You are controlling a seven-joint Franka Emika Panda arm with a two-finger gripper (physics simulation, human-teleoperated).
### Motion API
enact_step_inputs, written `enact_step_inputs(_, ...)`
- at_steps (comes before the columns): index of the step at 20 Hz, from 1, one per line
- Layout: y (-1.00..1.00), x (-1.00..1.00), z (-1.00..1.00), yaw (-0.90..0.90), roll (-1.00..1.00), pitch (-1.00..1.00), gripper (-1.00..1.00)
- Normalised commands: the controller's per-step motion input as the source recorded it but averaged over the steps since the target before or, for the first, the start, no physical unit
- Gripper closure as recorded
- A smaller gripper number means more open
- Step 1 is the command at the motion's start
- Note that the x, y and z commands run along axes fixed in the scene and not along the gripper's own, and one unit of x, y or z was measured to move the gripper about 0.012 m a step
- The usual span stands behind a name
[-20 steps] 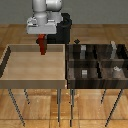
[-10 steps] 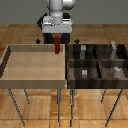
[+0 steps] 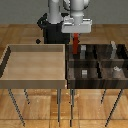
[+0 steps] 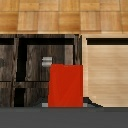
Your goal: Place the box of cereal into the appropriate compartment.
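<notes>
The red box of cereal (image 3: 76, 44) hangs upright from my gripper (image 3: 76, 36), which is shut on its top. It is held above the dark wooden bin (image 3: 71, 70), over the far compartment (image 3: 83, 55) on the exterior view's left side of the bin. In the wrist view the red box (image 4: 65, 85) fills the middle, with dark bin sections (image 4: 47, 55) below it and a small grey block (image 4: 47, 61) in one section. My fingertips are hidden by the box.
The large light-wood tray (image 3: 35, 64) stands beside the bin on the exterior view's left. Small grey blocks (image 3: 84, 72) sit in several bin sections. Both bins stand on thin metal legs over a wooden floor.
My gripper has carried the red box from above the light-wood tray toward the exterior view's right, to over the dark bin's far left compartment.
</notes>
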Motion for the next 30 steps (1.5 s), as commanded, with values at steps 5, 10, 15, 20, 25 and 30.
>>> enact_step_inputs(5,1.00,0.00,0.00,0.00,0.00,0.00,1.00)
enact_step_inputs(10,1.00,0.00,0.00,0.00,0.00,0.00,1.00)
enact_step_inputs(15,1.00,0.00,0.00,0.00,0.00,0.00,1.00)
enact_step_inputs(20,1.00,0.00,0.00,0.00,0.00,0.00,1.00)
enact_step_inputs(25,0.40,-0.60,0.00,0.00,0.00,0.00,1.00)
enact_step_inputs(30,0.00,-1.00,0.00,0.00,0.00,0.00,1.00)
